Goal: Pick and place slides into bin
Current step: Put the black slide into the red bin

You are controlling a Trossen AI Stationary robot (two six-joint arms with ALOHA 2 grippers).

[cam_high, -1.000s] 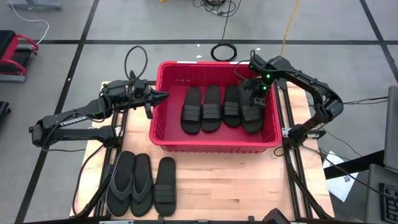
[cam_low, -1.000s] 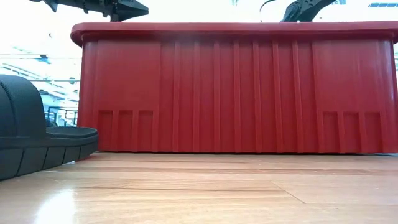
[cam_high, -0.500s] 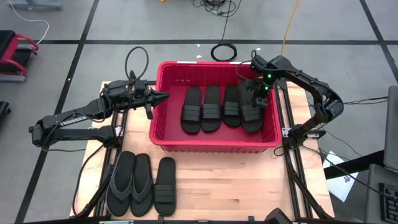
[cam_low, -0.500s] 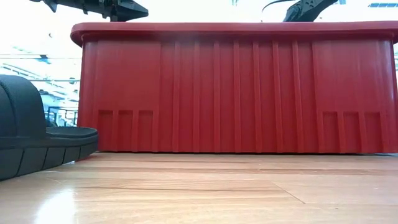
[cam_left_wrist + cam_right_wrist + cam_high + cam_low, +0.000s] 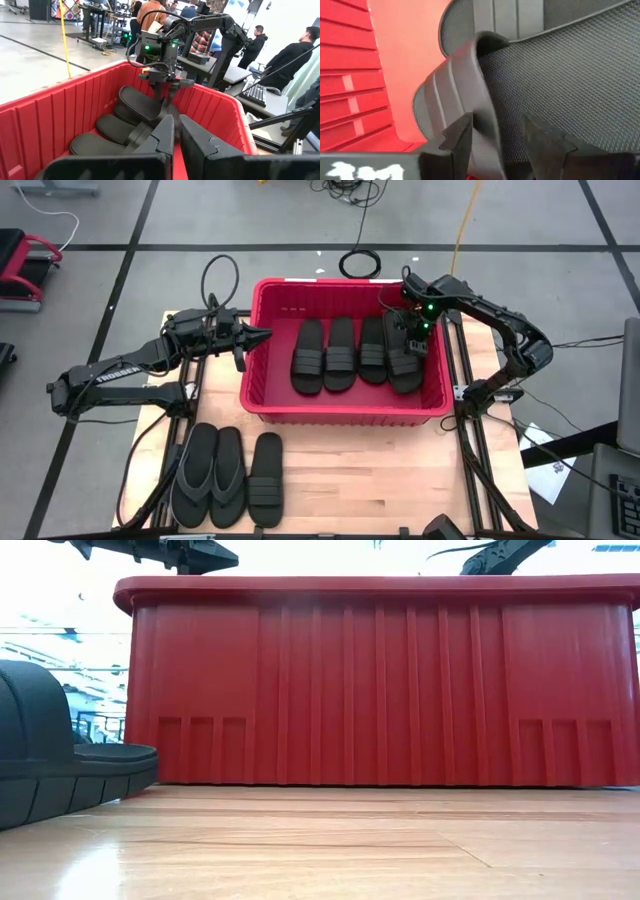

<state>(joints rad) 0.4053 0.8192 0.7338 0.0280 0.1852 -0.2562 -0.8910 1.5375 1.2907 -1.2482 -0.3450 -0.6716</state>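
The red bin (image 5: 340, 412) stands mid-table with several black slides side by side on its floor (image 5: 340, 355). My right gripper (image 5: 412, 340) points down inside the bin's far right corner, over the rightmost slide (image 5: 405, 370). It is open, its fingers on either side of that slide's ribbed strap edge (image 5: 470, 95). My left gripper (image 5: 262, 336) hangs level and shut at the bin's left rim. Three more slides (image 5: 228, 475) lie flat on the table at the near left. My right gripper comes at the rightmost slide's strap from above. One finger (image 5: 457, 137) stands on the strap's ribbed outer side and the other (image 5: 540, 140) over the mesh footbed. I cannot tell whether either finger touches the strap. The slide lies in the bin.
The bin's tall ribbed wall (image 5: 380, 680) fills the low view, with a slide's strap (image 5: 40, 740) at its left. Bare wood lies in front of the bin at the near right (image 5: 400, 480). People and benches show beyond the table (image 5: 260, 40).
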